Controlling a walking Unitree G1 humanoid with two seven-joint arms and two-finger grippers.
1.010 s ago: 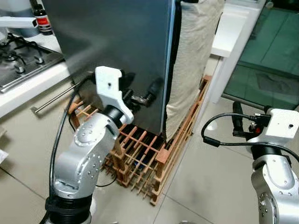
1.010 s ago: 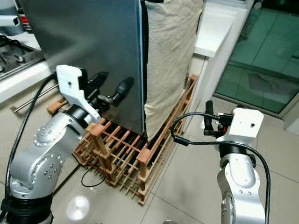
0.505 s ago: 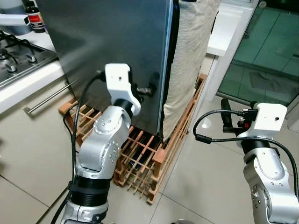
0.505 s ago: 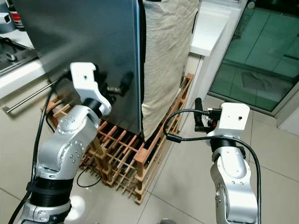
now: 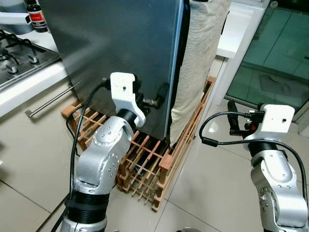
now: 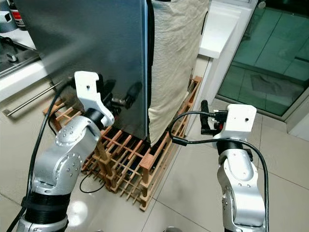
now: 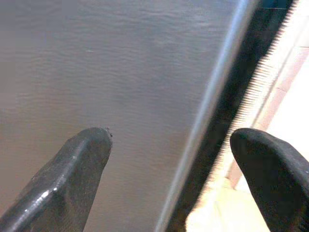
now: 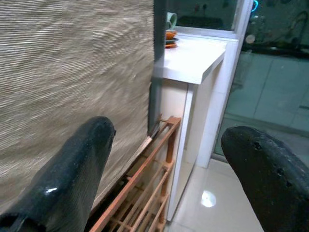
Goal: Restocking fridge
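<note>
Left gripper (image 5: 155, 100): fingers spread wide, holding nothing, tips near the tall dark-grey steel fridge door (image 5: 120, 53) | door's vertical free edge lies just right of the tips, nearer this arm | right gripper (image 5: 233, 126): spread wide, empty, well right, near beige woven cloth (image 5: 195, 63) | slatted wooden rack (image 5: 159, 169) below.

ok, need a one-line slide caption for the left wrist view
Open left gripper close to the grey fridge door, its fingers straddling the door's edge.
</note>
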